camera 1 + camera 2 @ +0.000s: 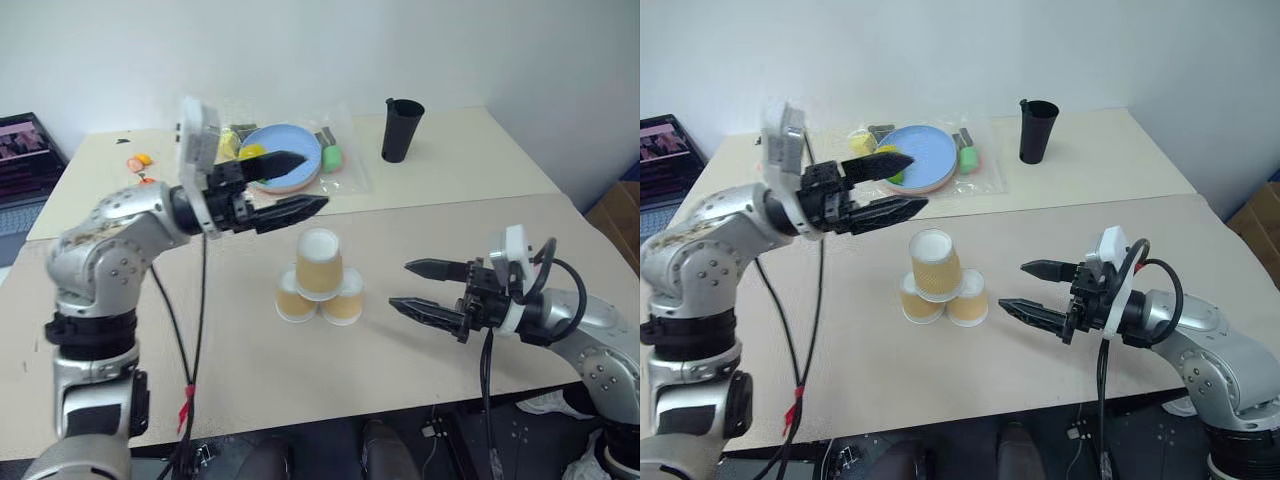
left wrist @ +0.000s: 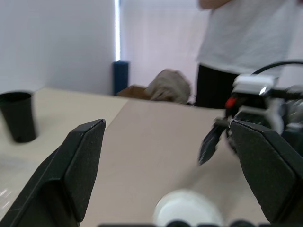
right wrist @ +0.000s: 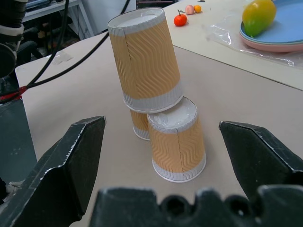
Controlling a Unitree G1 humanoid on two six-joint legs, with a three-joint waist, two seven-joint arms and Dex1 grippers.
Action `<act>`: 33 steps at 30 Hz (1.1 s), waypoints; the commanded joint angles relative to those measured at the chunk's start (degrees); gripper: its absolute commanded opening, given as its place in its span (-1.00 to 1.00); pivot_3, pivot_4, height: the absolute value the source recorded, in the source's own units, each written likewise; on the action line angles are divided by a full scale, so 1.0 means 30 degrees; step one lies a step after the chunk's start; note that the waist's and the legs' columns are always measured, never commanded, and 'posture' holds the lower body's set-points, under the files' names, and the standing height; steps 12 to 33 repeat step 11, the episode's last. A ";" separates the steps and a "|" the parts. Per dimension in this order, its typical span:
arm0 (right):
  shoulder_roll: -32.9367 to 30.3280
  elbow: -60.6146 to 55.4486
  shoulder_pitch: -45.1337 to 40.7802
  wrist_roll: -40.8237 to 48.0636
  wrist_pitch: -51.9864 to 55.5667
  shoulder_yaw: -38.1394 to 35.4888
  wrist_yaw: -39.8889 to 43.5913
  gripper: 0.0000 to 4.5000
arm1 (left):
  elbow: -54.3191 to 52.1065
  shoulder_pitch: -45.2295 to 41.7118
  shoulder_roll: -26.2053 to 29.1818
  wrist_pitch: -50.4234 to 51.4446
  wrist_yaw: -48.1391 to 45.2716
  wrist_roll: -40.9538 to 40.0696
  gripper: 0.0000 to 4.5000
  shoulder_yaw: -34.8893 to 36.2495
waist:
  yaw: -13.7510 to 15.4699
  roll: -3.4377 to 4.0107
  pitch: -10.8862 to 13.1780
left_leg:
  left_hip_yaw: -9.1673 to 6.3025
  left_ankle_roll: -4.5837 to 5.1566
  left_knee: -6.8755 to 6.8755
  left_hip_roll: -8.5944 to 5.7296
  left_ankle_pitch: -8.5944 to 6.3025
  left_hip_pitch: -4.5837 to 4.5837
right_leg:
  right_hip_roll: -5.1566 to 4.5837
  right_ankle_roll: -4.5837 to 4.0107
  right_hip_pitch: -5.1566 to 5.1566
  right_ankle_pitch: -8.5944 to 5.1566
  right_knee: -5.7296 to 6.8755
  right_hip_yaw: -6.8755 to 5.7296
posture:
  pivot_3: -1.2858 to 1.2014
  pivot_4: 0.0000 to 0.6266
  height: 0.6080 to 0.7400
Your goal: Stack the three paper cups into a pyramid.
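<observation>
We judge the tilted top cup (image 1: pixel 319 263) may topple off both base cups (image 1: pixel 318 297); left gripper (image 1: pixel 290 186) and right gripper (image 1: pixel 420 288) both open, empty.

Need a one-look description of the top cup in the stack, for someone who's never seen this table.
Start at the near beige table and find the small stack of paper cups between the two end effectors. The top cup sits upside down across the two bottom cups, leaning a little; it alone is off the tabletop.
</observation>
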 commanded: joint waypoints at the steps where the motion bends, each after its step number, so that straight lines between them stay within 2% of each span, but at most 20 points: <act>1: -0.0144 0.0898 0.0622 -0.1718 -0.1615 -0.1548 -0.0880 1.00 | -0.0590 0.3047 0.0721 -0.0843 0.1575 0.1045 0.99 0.2304 | 0.0095 -0.0017 0.0010 | 0.0005 0.0003 -0.0002 0.0002 -0.0002 0.0000 | 0.0000 -0.0001 -0.0002 0.0000 -0.0005 -0.0003 | 0.03 -0.52 0.92; 7: 0.2095 0.3161 0.1109 -0.3840 -0.3288 -0.3771 -0.5022 1.00 | -0.0526 0.7177 -0.0302 -0.2313 0.4426 0.2126 0.99 0.4925 | 0.0409 -0.0018 0.0001 | 0.0004 -0.0004 0.0009 -0.0009 -0.0001 -0.0025 | -0.0012 0.0010 -0.0001 0.0011 -0.0034 -0.0006 | 0.03 -0.52 0.92; 11: 0.3023 0.3367 0.2210 -0.4309 -0.3970 -0.4064 -0.5476 1.00 | -0.0526 0.9184 -0.1263 -0.3114 0.5155 0.2515 0.99 0.5164 | 0.0477 -0.0015 -0.0013 | 0.0004 -0.0006 -0.0009 -0.0006 -0.0005 -0.0010 | -0.0015 0.0011 0.0023 0.0011 -0.0058 -0.0005 | 0.03 -0.52 0.92; 33: 0.3023 0.3367 0.2210 -0.4309 -0.3970 -0.4064 -0.5476 1.00 | -0.0526 0.9184 -0.1263 -0.3114 0.5155 0.2515 0.99 0.5164 | 0.0477 -0.0015 -0.0013 | 0.0004 -0.0006 -0.0009 -0.0006 -0.0005 -0.0010 | -0.0015 0.0011 0.0023 0.0011 -0.0058 -0.0005 | 0.03 -0.52 0.92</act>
